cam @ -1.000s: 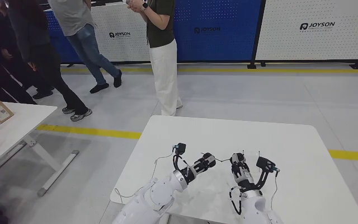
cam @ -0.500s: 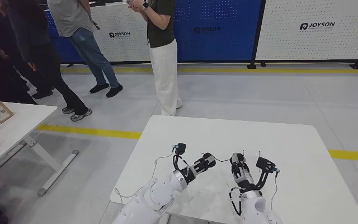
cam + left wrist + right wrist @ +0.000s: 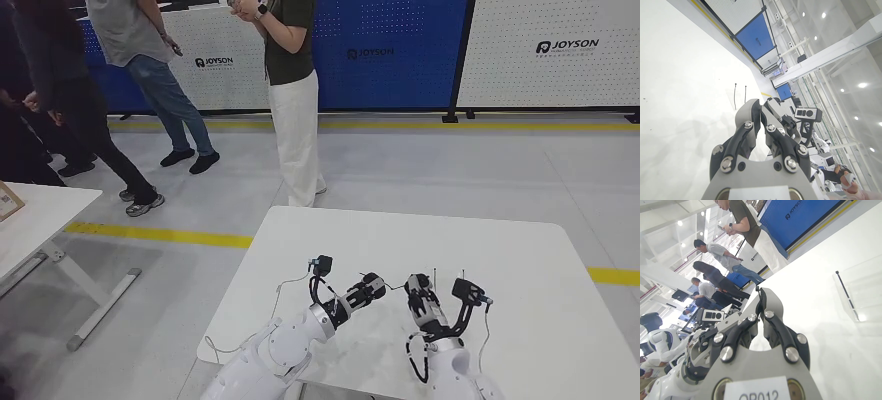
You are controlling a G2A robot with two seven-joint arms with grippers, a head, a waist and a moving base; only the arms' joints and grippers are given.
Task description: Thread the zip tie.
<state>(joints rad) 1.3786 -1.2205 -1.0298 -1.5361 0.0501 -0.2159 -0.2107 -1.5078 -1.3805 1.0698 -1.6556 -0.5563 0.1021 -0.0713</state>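
Zip tie (image 3: 757, 289), thin and black, is sitting pinched between the fingers of the right gripper (image 3: 760, 295), with its small square head poking out just past the fingertips. The right gripper's fingers are pressing fully together on the strap, and the gripper is hanging over the near part of the white tabletop (image 3: 480, 235). The left gripper (image 3: 760, 107) is hovering just beside it, the two tips pointing toward each other. Its fingers are also lying closed against each other, and it cannot be told whether they are pinching the strap's tail. Seen from above, a fine dark line is showing in the small gap between the two grippers. Just beyond the right gripper, a clear tray (image 3: 863, 291) is resting flat on the tabletop. Two spare zip ties (image 3: 735, 96) are lying in it side by side, parallel and slightly apart, with their heads pointing away from the robot.
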